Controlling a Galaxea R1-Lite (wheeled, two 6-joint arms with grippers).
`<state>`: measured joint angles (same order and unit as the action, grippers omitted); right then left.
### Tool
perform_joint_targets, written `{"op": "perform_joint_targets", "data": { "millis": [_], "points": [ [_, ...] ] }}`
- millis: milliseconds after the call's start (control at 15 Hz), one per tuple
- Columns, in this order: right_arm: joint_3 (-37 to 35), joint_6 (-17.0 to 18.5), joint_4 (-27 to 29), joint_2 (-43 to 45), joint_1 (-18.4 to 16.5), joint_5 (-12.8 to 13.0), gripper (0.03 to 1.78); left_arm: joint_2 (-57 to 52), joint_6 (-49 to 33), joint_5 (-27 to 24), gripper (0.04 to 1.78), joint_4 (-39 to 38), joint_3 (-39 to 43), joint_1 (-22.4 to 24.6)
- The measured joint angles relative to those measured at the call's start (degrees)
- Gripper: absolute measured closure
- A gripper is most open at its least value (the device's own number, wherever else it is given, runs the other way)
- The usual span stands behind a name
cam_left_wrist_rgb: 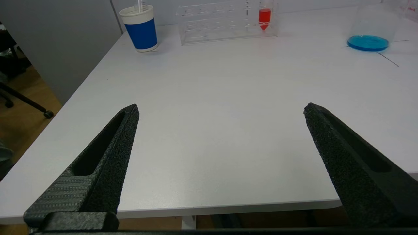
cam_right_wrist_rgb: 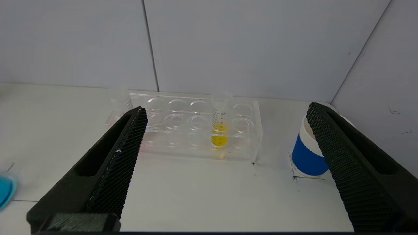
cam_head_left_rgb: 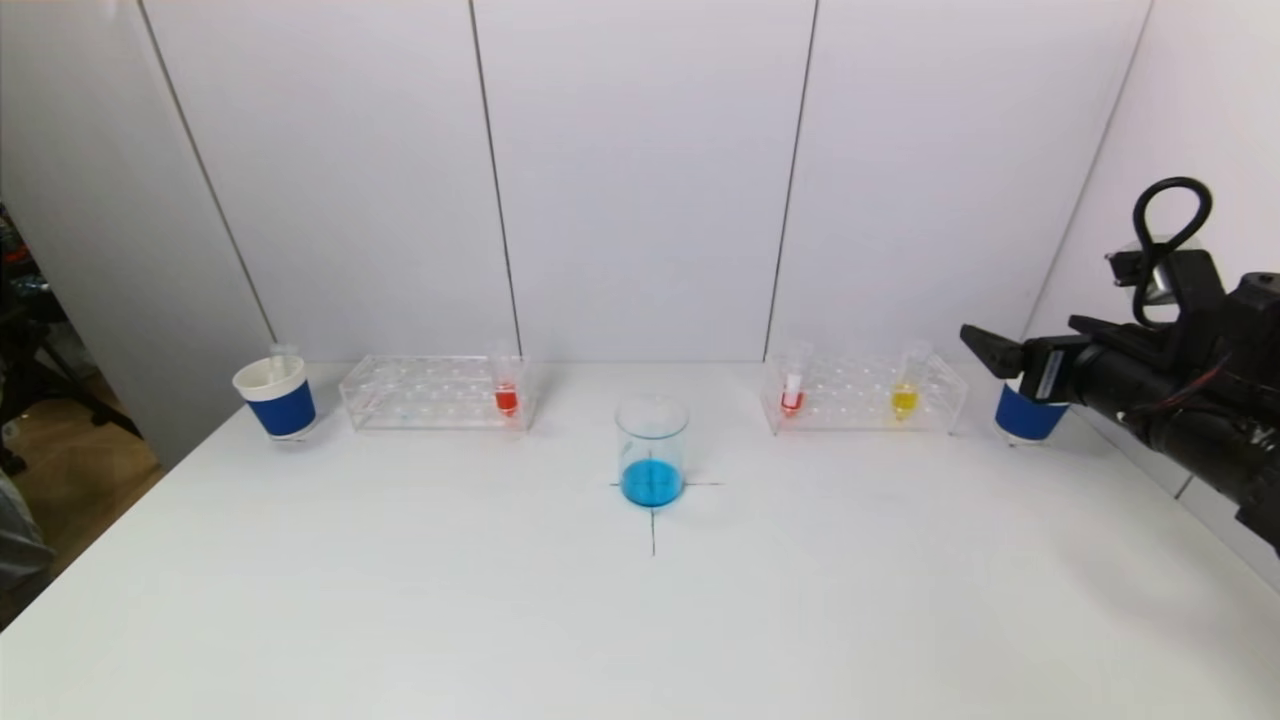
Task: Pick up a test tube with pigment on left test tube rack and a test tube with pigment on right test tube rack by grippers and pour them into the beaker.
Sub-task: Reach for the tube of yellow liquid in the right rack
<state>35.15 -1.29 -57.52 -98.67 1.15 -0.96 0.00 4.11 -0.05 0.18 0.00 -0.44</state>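
Clear plastic forms the left test tube rack (cam_head_left_rgb: 435, 391), which is set at the far left of the white desk (cam_head_left_rgb: 640, 620) and carries one red-filled tube (cam_head_left_rgb: 506, 385) at the end nearest the beaker (cam_head_left_rgb: 652, 451). The beaker is placed mid-desk on a drawn cross and holds a layer of blue liquid. The right test tube rack (cam_head_left_rgb: 865, 393) is seen beyond it, with a small red tube (cam_head_left_rgb: 793, 385) at its near-beaker end and a yellow tube (cam_head_left_rgb: 905, 390) toward its outer end.

The right gripper (cam_right_wrist_rgb: 225, 112) is held above the desk's right side with its jaws spread wide and nothing between them. Straight ahead of the jaws, between the two tips, the yellow tube (cam_right_wrist_rgb: 220, 120) is seen upright in the rack (cam_right_wrist_rgb: 196, 125); no object lies between jaws and tube. Just outside the right-hand jaw a blue-and-white paper cup (cam_right_wrist_rgb: 308, 153) is stood beside the rack's end, partly hidden by that jaw.

The left gripper (cam_left_wrist_rgb: 220, 111) is held well above the near left edge of the desk, jaws likewise wide apart and empty. Far ahead of these jaws the red tube (cam_left_wrist_rgb: 264, 18) and its rack (cam_left_wrist_rgb: 225, 23) are visible, with a second blue cup (cam_left_wrist_rgb: 141, 29) holding an empty tube off to the outer side. Only bare desk separates the jaws from them. The left gripper is not shown in the head view.
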Motion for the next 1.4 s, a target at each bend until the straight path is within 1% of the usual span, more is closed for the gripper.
{"op": "perform_joint_targets", "data": {
  "millis": [133,267,600,733,1400],
  "points": [
    [0.2,0.5,-5.8,-5.7,0.0,0.1,0.04,0.0,0.0,0.0,0.06,0.0,0.0,0.0],
    [0.6,2.0,-10.0,-10.7,0.0,0.2,0.04,0.0,0.0,0.0,0.06,0.0,0.0,0.0],
    [2.7,2.6,-16.3,-20.3,-0.4,0.2,0.04,0.0,0.0,0.0,0.06,0.0,0.0,0.0],
    [3.7,2.6,-17.4,-22.7,-0.6,0.2,0.04,0.0,0.0,0.0,0.06,0.0,0.0,0.0],
    [8.2,2.6,-17.6,-27.7,-0.6,0.2,0.04,0.0,0.0,0.0,0.06,0.0,0.0,0.0]
  ]
}}
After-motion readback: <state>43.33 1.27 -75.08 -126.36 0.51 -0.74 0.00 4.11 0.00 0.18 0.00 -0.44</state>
